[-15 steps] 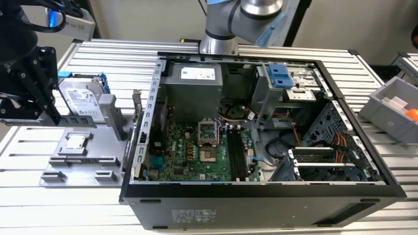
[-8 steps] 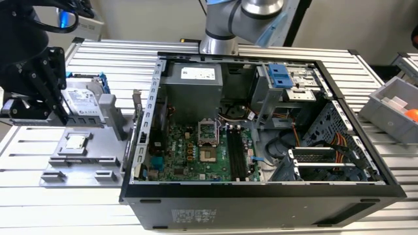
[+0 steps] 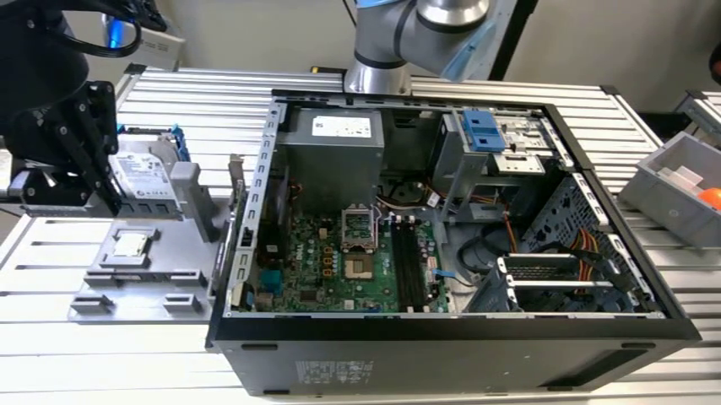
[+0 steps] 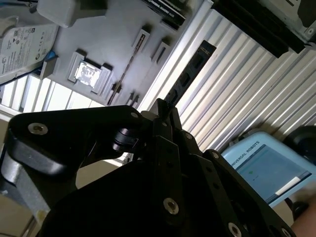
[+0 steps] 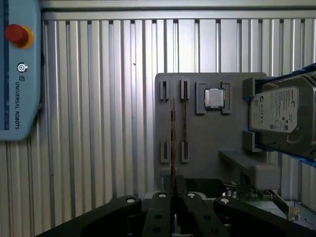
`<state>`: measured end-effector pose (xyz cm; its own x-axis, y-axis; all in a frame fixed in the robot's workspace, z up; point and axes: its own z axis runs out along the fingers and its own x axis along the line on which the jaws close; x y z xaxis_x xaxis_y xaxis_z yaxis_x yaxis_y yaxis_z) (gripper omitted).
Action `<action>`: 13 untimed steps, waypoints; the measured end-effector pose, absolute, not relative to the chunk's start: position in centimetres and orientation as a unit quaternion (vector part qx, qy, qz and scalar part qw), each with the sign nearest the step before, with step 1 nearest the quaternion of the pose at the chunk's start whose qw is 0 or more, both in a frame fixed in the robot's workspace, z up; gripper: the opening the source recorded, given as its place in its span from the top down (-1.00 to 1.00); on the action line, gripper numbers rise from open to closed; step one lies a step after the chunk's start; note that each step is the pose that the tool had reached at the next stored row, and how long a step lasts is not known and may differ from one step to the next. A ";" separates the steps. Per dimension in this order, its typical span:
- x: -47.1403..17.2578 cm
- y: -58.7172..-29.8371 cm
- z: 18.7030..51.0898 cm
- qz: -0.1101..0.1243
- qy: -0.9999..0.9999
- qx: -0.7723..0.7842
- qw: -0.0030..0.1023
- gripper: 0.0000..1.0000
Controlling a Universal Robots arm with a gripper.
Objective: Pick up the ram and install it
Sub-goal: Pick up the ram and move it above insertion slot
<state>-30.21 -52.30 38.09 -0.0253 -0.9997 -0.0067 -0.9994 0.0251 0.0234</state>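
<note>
One gripper (image 4: 164, 109): closed narrow on the ram, its fingers pinching the stick near its middle.
Ram (image 4: 190, 74): held off the grey holder tray (image 5: 212, 143). Its chips were plain to see, and in the first wrist view it showed edge-on as a thin line.
Second stick (image 5: 185, 123): stood in the tray's slots, just beside the held one.
CPU chip (image 5: 214, 98): sat in its tray pocket.
Hard drive (image 5: 279, 113): at the tray's end, cut off by the picture edge.
Computer case (image 3: 451, 342): open, well apart from the gripper. The memory slots (image 3: 408, 266) looked dark and I could not tell what was in them.
</note>
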 end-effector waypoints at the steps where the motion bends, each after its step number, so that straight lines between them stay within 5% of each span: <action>1: -30.1 -52.3 38.1 -0.011 -0.716 0.698 0.006 1.00; 13: -28.2 -52.3 38.1 -0.011 -0.716 0.698 0.006 1.00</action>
<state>-28.19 -52.30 38.10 -0.0252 -0.9997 -0.0066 -0.9994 0.0251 0.0243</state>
